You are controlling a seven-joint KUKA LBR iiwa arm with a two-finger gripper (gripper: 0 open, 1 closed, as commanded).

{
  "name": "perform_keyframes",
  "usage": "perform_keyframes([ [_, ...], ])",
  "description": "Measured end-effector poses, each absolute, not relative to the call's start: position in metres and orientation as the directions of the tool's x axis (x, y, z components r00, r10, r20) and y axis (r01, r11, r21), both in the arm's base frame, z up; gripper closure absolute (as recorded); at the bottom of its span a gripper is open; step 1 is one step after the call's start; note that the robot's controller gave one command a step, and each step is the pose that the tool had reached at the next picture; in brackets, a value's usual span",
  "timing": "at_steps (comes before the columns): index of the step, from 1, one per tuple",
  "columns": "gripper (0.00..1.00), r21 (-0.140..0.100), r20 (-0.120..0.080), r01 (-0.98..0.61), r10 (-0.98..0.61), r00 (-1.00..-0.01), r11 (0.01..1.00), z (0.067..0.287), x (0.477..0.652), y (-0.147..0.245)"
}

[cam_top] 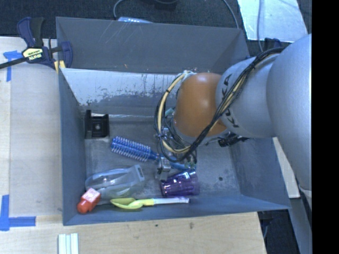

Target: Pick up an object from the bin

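Purple cup (180,185), a small see-through plastic one, lies on its side near the front wall of the bin (74,142), a little right of the middle. In the camera view the arm (265,99) reaches in from the right with its wrist pointing down, a posture that suits a grasp from above. The fingers (165,165) hang just above and left of the cup, close to the handle end of the blue hairbrush (132,150). I judge the cup or that handle to be what they are lined up on, since nothing else lies so near. The brush lies slantwise across the floor. In front of it a clear plastic bottle (114,179) lies on its side, with a yellow-green spoon (139,202) along the front wall and a small orange-red thing (87,201) in the front left corner (a cap or a toy, too small to name). A black block (98,125) sits well apart at the back left. These look like loose things lying as they fell, none stacked on another. The orange cover (198,107) and its loops of cable hide most of what is below the wrist, so I cannot tell whether the fingers are apart or together, nor whether they touch the cup. The arm's bulk also hides the bin floor to the right.
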State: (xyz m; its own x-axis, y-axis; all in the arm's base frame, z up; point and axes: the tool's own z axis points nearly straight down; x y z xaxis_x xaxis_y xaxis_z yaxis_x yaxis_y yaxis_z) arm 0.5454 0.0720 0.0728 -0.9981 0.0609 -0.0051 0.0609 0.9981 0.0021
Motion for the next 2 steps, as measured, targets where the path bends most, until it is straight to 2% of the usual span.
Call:
perform_keyframes([
  [1,0.0,0.002,-0.008,0.043,0.043,-0.999,0.999,0.071,0.556,0.079],
  [2,1.0,0.002,-0.009,-0.008,-0.008,-1.0,1.0,0.071,0.58,0.083],
])
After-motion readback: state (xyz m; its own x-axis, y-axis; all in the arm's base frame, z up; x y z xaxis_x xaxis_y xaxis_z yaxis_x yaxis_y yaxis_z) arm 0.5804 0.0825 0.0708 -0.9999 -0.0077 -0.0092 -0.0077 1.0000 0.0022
